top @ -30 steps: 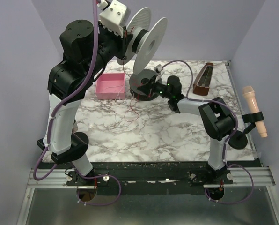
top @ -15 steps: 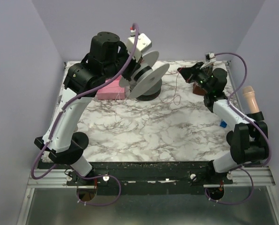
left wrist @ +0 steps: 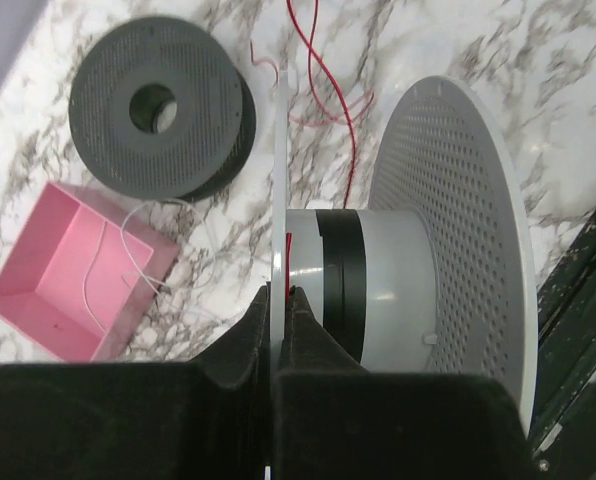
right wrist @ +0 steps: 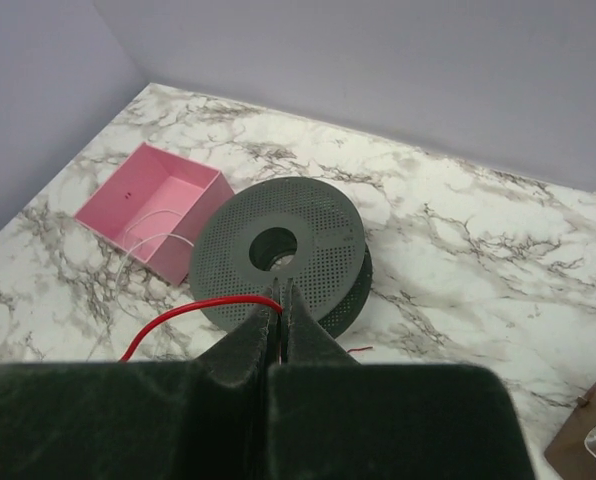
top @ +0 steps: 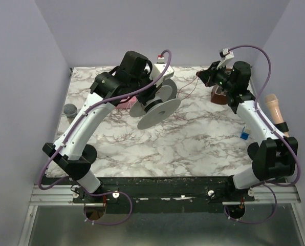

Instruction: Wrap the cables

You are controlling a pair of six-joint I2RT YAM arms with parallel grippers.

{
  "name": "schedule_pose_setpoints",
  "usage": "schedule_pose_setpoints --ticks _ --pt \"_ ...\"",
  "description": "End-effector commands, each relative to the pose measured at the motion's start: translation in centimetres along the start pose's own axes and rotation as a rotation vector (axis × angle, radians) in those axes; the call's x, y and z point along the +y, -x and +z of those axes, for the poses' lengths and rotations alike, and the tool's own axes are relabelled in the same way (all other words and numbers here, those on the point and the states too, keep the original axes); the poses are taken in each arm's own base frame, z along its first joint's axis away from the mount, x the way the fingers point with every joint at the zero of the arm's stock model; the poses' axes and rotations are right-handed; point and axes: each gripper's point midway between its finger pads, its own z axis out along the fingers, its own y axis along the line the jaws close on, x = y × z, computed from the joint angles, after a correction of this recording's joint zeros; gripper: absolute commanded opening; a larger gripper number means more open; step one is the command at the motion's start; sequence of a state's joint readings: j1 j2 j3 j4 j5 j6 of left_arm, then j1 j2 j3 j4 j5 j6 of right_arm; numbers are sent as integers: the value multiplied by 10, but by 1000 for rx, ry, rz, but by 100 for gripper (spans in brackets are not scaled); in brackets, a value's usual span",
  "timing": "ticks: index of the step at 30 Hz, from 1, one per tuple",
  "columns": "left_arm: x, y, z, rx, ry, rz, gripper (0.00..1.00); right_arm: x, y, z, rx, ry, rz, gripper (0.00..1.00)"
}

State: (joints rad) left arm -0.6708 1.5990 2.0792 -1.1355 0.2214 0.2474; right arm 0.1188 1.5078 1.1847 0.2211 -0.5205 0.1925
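Left gripper (left wrist: 278,298): you see it clamped on the white spool (left wrist: 448,230); right gripper (right wrist: 281,298) pinches the red cable (right wrist: 193,313).

The flat-lying spool (right wrist: 278,250) sits just right of the box (right wrist: 153,205), with a small gap between them.

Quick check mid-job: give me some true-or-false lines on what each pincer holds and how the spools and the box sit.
1. The left pincer grips the white spool by one flange. True.
2. The right pincer is open and empty. False: it is shut on the red wire.
3. The dark spool lies flat on the table beside the pink box. True.
4. The pink box holds nothing. False: a thin white wire lies in it.
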Motion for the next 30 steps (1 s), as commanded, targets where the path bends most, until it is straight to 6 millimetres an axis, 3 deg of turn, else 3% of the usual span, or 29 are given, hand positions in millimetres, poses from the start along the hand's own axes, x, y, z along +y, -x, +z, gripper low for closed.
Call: schedule_pose_setpoints --ticks 1,9,12,14,20,23,26,30 --pt "30 -26 28 86 146 -10 0 20 30 -13 21 16 -97 1" --pt "82 -36 82 130 370 -23 0 80 -11 -11 268 173 -47 1" --pt "98 -33 97 107 436 -45 0 101 -13 -18 330 241 17 1" --pt "107 -31 104 85 456 -94 0 125 -8 -21 337 324 35 1" --pt "134 -20 115 -4 516 -257 0 190 18 -27 292 536 135 1" --pt "143 -10 118 -56 520 -338 0 220 22 -26 280 620 143 1" --pt "147 5 122 -105 516 -374 0 255 15 -24 296 736 155 1" --pt "162 29 113 -194 510 -449 0 276 -2 -16 324 788 164 1"
